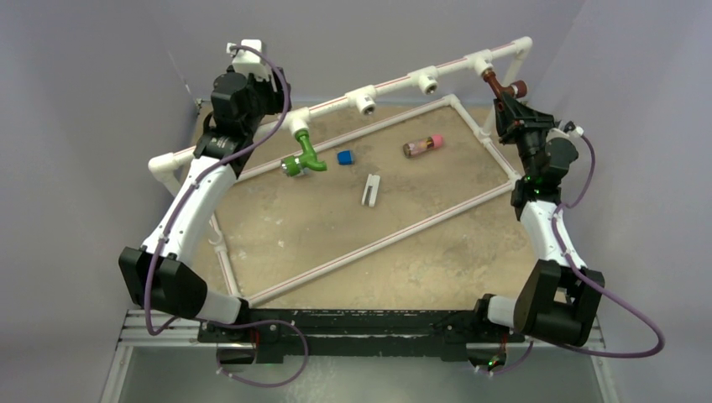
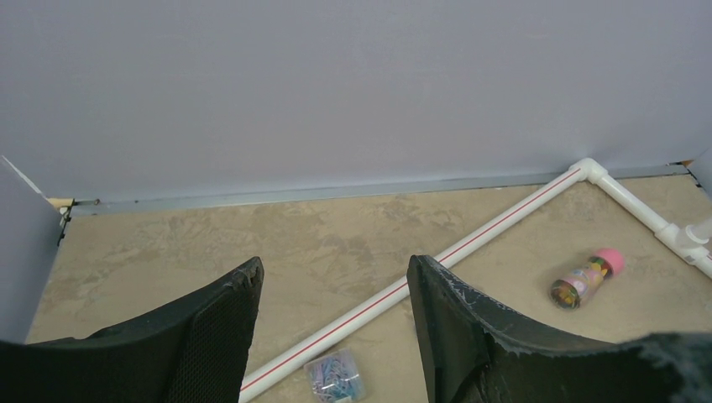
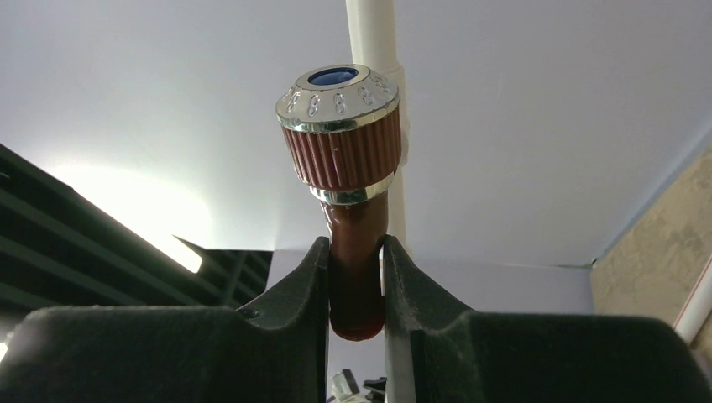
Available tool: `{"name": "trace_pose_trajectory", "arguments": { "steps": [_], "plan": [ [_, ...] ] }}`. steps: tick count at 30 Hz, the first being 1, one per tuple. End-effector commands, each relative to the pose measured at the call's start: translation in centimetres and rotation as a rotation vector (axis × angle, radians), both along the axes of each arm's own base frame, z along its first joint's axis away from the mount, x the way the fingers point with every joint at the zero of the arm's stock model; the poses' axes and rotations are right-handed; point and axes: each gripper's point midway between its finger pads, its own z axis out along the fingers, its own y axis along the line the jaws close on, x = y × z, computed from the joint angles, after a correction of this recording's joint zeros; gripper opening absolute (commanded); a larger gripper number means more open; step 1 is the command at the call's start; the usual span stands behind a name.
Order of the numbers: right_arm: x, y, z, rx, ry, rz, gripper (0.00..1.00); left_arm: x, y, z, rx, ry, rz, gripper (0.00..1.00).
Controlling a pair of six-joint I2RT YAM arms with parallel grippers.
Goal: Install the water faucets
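Right gripper (image 3: 354, 252): pinched on the smooth stem (image 3: 358, 225) of the reddish-brown faucet (image 3: 351, 159), just under its ribbed, chrome-trimmed knob (image 3: 340, 126). The faucet sits at the right end of the raised pipe rail (image 1: 395, 88), close to the corner. Its end is in a socket.

Left gripper (image 2: 334, 290): partly open, holding nothing, up by the rail's left end.

Green faucet (image 1: 304, 156): hangs from a tee (image 1: 297, 123) on the left part of the rail, apparently seated.

Handling, as judged: hard plastic, light and stiff, with no give under the pads. The glossy stem is round and likely to spin or slide when you push. Take it by the stem, close to the bend. The knob looks as if it may turn, so avoid it.
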Motion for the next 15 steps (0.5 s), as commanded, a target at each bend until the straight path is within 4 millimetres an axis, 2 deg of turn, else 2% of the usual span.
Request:
{"name": "trace_pose_trajectory", "arguments": {
  "steps": [1, 7, 11, 15],
  "plan": [
    [-3.4, 3.5, 5.2, 0.069, -0.135, 0.194, 0.0, -0.6, 0.2, -3.3, 0.04, 0.089, -0.007, 0.63],
    [-3.6, 3.4, 5.4, 0.024, -0.16, 0.166, 0.29, -0.7, 0.3, -3.3, 0.043, 0.087, -0.004, 0.63],
    [-3.4, 3.6, 4.8, -0.019, -0.17, 0.169, 0.3, -0.7, 0.3, -3.2, 0.044, 0.085, -0.003, 0.63],
    [-3.0, 3.7, 4.2, -0.048, -0.167, 0.168, 0.37, -0.8, 0.3, -3.0, 0.045, 0.08, -0.003, 0.63]
  ]
}}
